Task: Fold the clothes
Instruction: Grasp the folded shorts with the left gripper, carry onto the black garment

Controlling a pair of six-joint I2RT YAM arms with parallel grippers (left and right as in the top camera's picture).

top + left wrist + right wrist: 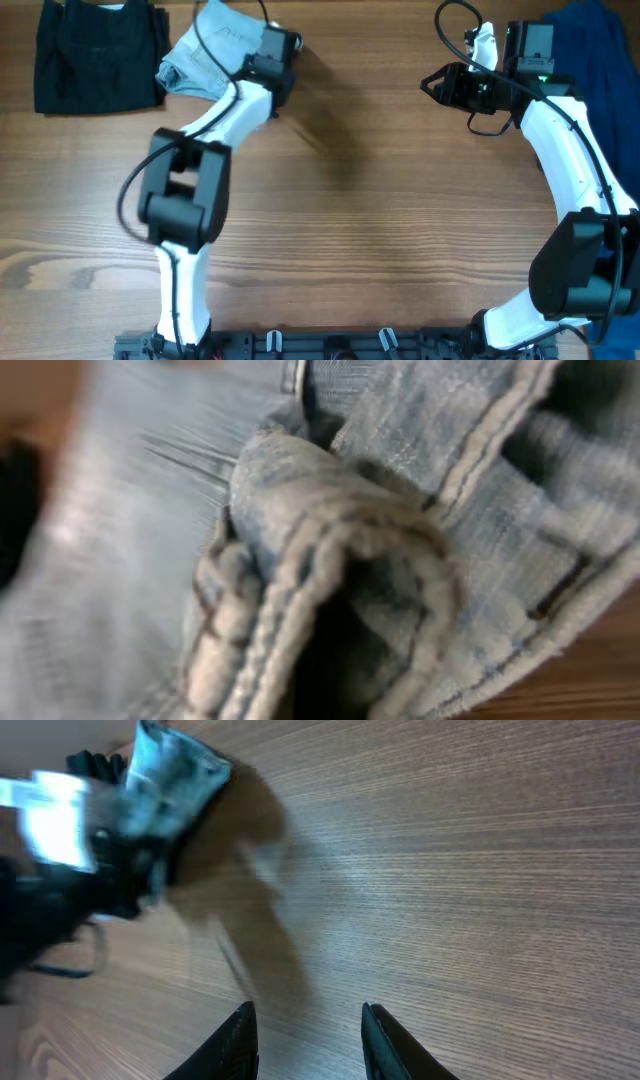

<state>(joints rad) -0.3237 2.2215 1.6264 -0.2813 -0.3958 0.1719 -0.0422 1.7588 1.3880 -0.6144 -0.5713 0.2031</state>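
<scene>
Left arm: stretched to the far left; left claw [258, 58] at folded light-blue denim shorts [205, 55], gripping them. Right arm: elbow bent; right claw [305, 1040] parted, holding nothing, over tabletop [380, 220].

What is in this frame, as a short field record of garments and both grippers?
shorts: light-blue denim, folded, beside the black garment
left gripper: at the shorts; denim fills its view, shut on the cloth
right gripper: open, empty, over bare table
dark blue garment: far right edge
fold: done on the shorts
</scene>
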